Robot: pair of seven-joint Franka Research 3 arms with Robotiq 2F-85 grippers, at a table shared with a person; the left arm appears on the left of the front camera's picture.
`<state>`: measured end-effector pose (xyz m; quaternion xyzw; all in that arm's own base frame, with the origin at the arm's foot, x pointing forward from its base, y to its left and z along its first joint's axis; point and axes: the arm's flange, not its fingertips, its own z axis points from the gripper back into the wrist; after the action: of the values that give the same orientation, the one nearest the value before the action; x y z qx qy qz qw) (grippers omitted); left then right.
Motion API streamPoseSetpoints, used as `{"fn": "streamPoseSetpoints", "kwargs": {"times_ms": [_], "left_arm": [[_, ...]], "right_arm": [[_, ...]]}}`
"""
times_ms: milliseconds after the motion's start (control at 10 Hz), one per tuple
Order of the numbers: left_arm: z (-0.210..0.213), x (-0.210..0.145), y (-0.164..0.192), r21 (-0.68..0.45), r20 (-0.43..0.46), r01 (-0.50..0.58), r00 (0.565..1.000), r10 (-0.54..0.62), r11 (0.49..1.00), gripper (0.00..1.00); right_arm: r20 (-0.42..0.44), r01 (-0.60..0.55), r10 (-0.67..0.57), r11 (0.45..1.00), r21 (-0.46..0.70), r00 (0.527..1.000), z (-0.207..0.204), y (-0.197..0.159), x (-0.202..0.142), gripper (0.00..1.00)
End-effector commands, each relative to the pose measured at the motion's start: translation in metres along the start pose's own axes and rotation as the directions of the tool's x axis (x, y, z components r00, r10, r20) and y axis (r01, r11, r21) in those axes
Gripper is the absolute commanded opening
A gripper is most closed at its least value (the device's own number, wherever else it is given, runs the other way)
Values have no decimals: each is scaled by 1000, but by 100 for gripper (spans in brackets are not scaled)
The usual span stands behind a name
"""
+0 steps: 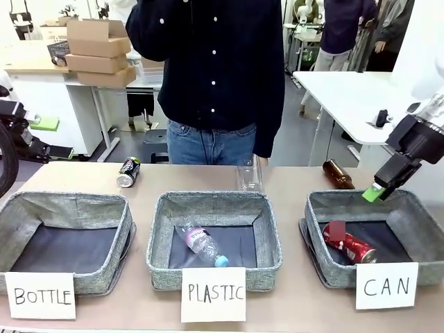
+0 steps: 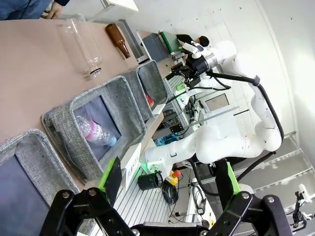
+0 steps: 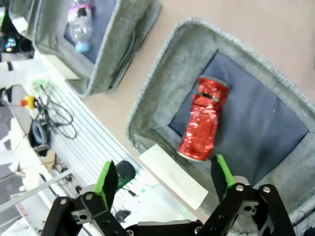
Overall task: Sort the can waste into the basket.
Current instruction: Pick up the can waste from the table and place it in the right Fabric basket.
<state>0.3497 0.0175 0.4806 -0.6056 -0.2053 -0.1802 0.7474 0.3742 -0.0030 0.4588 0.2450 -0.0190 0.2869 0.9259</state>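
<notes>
A red dented can point(image 1: 349, 244) lies on its side on the dark lining of the grey basket point(image 1: 334, 275) signed "CAN", at the front right. My right gripper point(image 1: 378, 191) hangs open above that basket's far rim with nothing between its fingers. In the right wrist view the red can point(image 3: 204, 119) lies in the basket point(image 3: 152, 98) below my open right gripper point(image 3: 165, 172). A black can point(image 1: 128, 171) lies on the table at the far left, behind the other baskets. My left gripper point(image 2: 170, 172) is open and holds nothing, looking along the row of baskets from the left.
The middle "PLASTIC" basket point(image 1: 156, 267) holds a clear plastic bottle point(image 1: 201, 243). The "BOTTLE" basket point(image 1: 104, 277) stands at the left. A clear bottle point(image 1: 251, 177) and a brown glass bottle point(image 1: 338, 173) lie near the far edge of the table. A person point(image 1: 208, 69) stands behind.
</notes>
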Motion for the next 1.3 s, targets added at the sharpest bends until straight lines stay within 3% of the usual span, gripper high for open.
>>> {"fn": "streamPoseSetpoints", "kwargs": {"times_ms": [0,100,200,300,400,500,600,700,1200], "left_arm": [[-2,2,-1,-23,19,22,1000,-22,1000,100],[-2,2,-1,-23,19,22,1000,-22,1000,100],[-2,2,-1,-23,19,22,1000,-22,1000,100],[-2,2,-1,-23,19,22,1000,-22,1000,100],[-2,2,-1,-23,19,22,1000,-22,1000,100],[-2,2,-1,-23,19,22,1000,-22,1000,100],[-2,2,-1,-23,19,22,1000,-22,1000,100],[-2,2,-1,-23,19,22,1000,-22,1000,100],[-2,2,-1,-23,19,22,1000,-22,1000,100]], "right_arm": [[53,44,-47,997,60,998,3,-6,7,100],[98,35,-47,992,124,994,7,-5,6,100],[287,-10,-78,957,291,955,22,-3,3,100],[464,-131,-167,830,543,870,40,3,-1,100],[499,-262,-267,602,754,824,55,8,-5,100],[474,-272,-407,462,844,781,62,7,-5,100],[453,-283,-485,384,879,748,64,-1,-1,100],[358,-56,-163,846,530,919,61,14,-5,100],[358,-56,-163,846,530,919,61,14,-5,100]]}}
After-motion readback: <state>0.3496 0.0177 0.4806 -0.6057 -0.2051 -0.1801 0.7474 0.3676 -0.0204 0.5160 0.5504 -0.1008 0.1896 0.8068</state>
